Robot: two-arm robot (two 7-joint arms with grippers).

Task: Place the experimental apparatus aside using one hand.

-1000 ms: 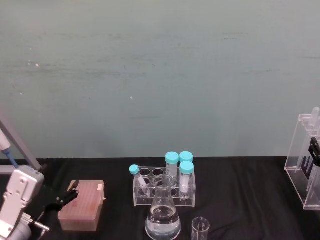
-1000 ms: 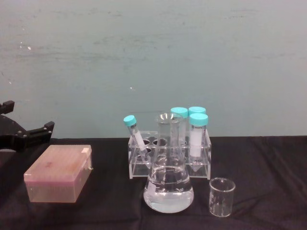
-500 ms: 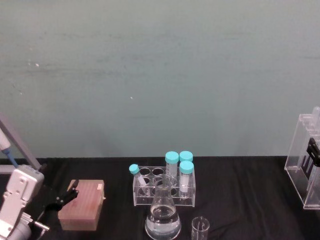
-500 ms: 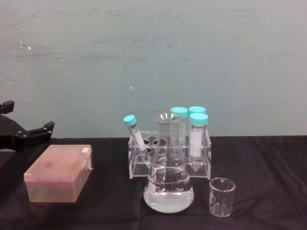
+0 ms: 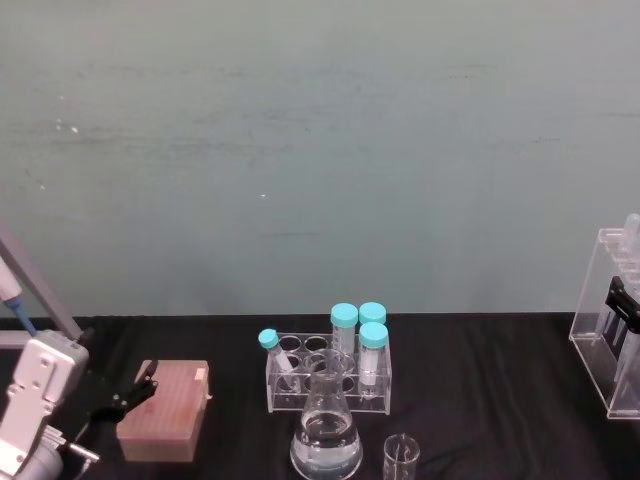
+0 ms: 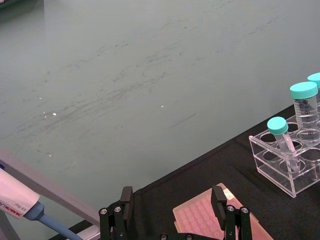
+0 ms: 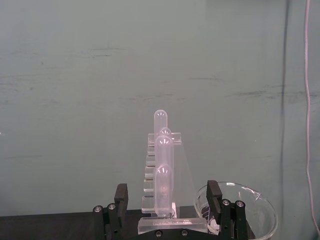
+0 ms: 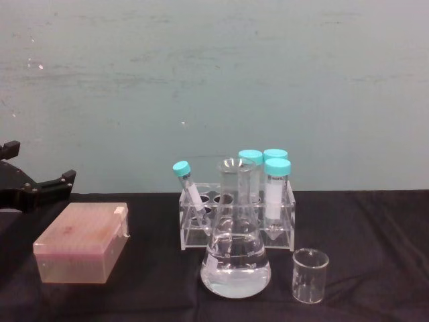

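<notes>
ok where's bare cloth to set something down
Widest bare cloth: between the small beaker and the acrylic stand, where the right gripper sits open. Narrower strip: between the pink box, left gripper beside it, and the tube rack. Crowded centre front: flask, rack, beaker.

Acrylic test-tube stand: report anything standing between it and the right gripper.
Nothing visible does. The open right gripper faces the acrylic stand, straight ahead of the gap between its fingers. A clear glass vessel sits beside one finger, off that line. The left gripper hangs by the pink box.
</notes>
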